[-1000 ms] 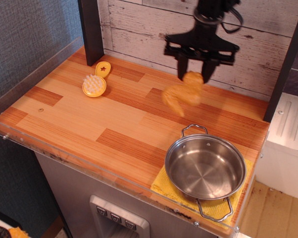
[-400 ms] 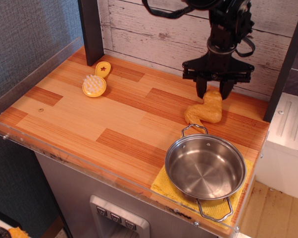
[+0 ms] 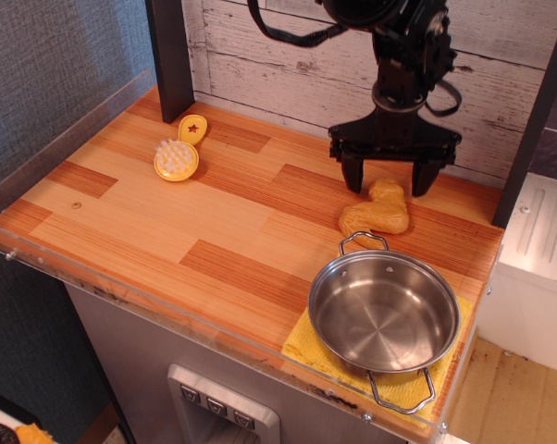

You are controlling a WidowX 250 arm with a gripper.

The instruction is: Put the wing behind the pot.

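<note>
Wing point(image 3: 376, 212) flat behind pot point(image 3: 383, 313), pincer point(image 3: 389, 178) spread above

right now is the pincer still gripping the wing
No, the pincer is open, its fingers apart, and the wing lies on the counter.

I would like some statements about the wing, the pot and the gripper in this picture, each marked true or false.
1. The wing lies on the counter behind the pot. True.
2. The gripper is shut on the wing. False: its jaws stand open on either side of the wing.
3. The pot sits on a yellow cloth. True.
4. The yellow brush lies inside the pot. False: the pot is empty; the brush is at the far left of the counter.
</note>
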